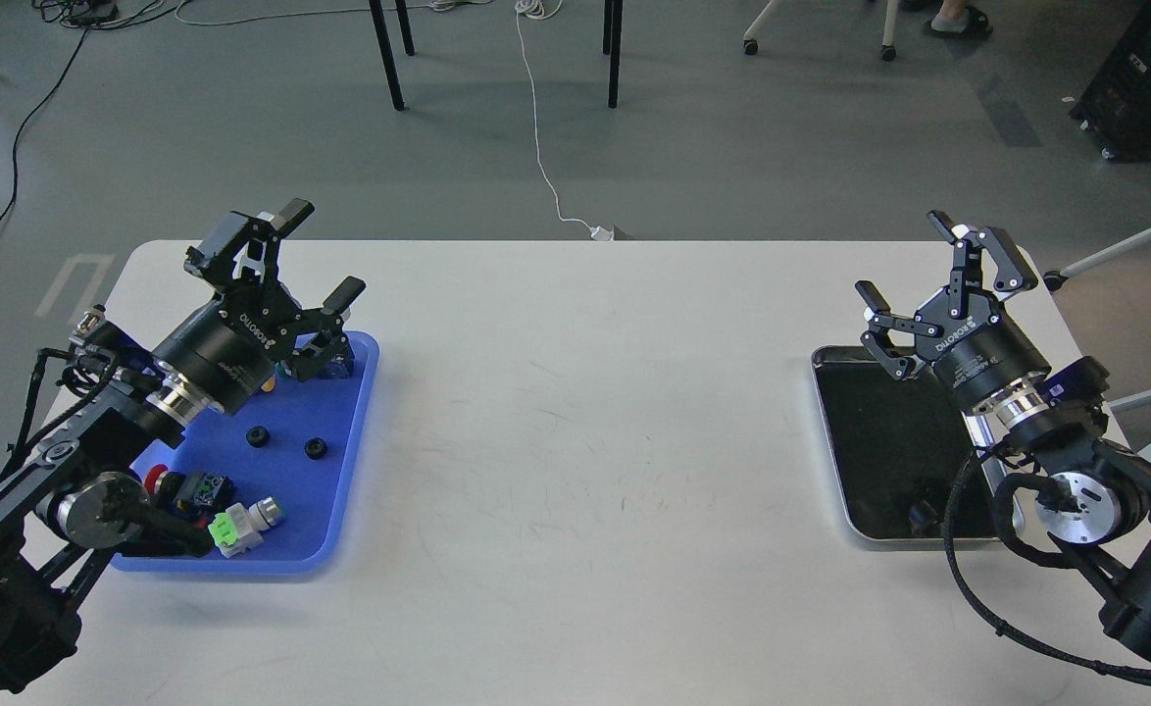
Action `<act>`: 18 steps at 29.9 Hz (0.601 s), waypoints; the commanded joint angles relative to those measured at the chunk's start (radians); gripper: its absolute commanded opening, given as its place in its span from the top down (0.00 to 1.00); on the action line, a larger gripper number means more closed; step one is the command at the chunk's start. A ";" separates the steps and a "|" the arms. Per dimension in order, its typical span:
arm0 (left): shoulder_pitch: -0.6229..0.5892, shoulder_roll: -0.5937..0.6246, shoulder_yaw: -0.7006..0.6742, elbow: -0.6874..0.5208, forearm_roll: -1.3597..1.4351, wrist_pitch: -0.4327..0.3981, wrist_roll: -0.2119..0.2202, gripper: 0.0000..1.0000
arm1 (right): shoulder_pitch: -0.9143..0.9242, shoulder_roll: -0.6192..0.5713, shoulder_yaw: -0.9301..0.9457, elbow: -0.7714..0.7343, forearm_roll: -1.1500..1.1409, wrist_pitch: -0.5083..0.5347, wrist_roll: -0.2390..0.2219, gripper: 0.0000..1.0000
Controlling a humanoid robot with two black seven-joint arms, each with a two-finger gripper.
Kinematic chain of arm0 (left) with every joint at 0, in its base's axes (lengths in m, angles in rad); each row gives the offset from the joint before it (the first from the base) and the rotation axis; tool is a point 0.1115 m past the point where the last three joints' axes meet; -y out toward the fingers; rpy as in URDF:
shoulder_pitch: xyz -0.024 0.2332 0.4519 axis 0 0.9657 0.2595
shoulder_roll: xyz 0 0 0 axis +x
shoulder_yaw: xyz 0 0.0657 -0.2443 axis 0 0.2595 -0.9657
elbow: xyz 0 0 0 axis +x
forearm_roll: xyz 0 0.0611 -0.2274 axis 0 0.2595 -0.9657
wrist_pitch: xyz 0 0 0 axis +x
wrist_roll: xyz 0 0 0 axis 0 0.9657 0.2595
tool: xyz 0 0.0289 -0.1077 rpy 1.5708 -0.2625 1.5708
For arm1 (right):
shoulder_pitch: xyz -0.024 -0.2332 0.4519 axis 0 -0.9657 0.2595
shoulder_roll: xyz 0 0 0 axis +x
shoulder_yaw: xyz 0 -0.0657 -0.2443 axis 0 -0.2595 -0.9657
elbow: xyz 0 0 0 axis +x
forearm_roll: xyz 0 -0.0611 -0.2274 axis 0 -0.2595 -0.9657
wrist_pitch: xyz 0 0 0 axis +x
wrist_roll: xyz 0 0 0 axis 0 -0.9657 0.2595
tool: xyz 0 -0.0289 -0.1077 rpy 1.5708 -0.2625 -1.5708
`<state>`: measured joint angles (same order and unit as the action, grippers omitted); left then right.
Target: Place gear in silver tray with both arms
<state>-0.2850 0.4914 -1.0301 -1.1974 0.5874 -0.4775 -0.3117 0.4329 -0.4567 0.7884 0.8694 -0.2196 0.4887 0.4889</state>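
Two small black gears [258, 435] [315, 448] lie on the blue plastic tray [340, 480] at the table's left. My left gripper [321, 253] hovers over the far end of that tray, open and holding nothing. On the right, the silver tray [830, 431] has a dark reflective bottom, with a small dark piece near its front edge; I cannot tell what it is. My right gripper [914, 275] hangs over the silver tray's far end, open and empty.
The blue tray's near end holds a red-capped button [157, 479], a black and blue part [199, 490] and a green and white connector [240, 525]. A yellow bit [268, 387] peeks out under my left wrist. White tabletop [585, 441] separates the trays.
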 commanded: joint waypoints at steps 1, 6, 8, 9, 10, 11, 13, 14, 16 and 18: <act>0.001 0.009 -0.001 -0.002 -0.001 -0.007 -0.003 0.01 | -0.020 -0.011 0.006 0.000 0.003 0.000 0.000 0.00; 0.001 0.009 0.004 0.007 -0.009 -0.007 -0.004 0.01 | -0.022 -0.013 0.032 0.002 0.003 0.000 0.000 0.00; 0.001 0.012 0.016 0.012 0.000 -0.006 -0.003 0.01 | -0.022 -0.010 0.037 0.002 0.003 0.000 0.000 0.00; 0.001 0.019 0.021 0.012 0.003 -0.006 -0.001 0.01 | -0.020 -0.008 0.037 0.002 0.003 0.000 0.000 0.00; 0.003 0.029 0.021 0.010 0.008 -0.009 -0.003 0.01 | -0.020 -0.008 0.037 0.002 0.003 0.000 0.000 0.00; 0.003 0.036 0.021 0.009 0.018 -0.009 -0.003 0.01 | -0.019 -0.007 0.037 0.002 0.003 0.000 0.000 0.00; 0.003 0.044 0.021 0.006 0.051 -0.010 -0.007 0.01 | -0.017 -0.005 0.037 0.002 0.003 0.000 0.000 0.00; 0.004 0.049 0.021 0.004 0.067 -0.011 -0.015 0.01 | -0.017 -0.005 0.037 0.002 0.003 0.000 0.000 0.00; 0.004 0.079 0.022 -0.001 0.142 -0.011 -0.055 0.01 | -0.017 -0.005 0.037 0.002 0.003 0.000 0.000 0.00; -0.005 0.110 0.028 -0.013 0.260 -0.011 -0.089 0.01 | -0.016 -0.007 0.037 0.002 0.003 0.000 0.000 0.00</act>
<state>-0.2811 0.5596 -1.0075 -1.1965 0.7060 -0.4889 -0.3525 0.4153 -0.4620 0.8254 0.8715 -0.2162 0.4887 0.4889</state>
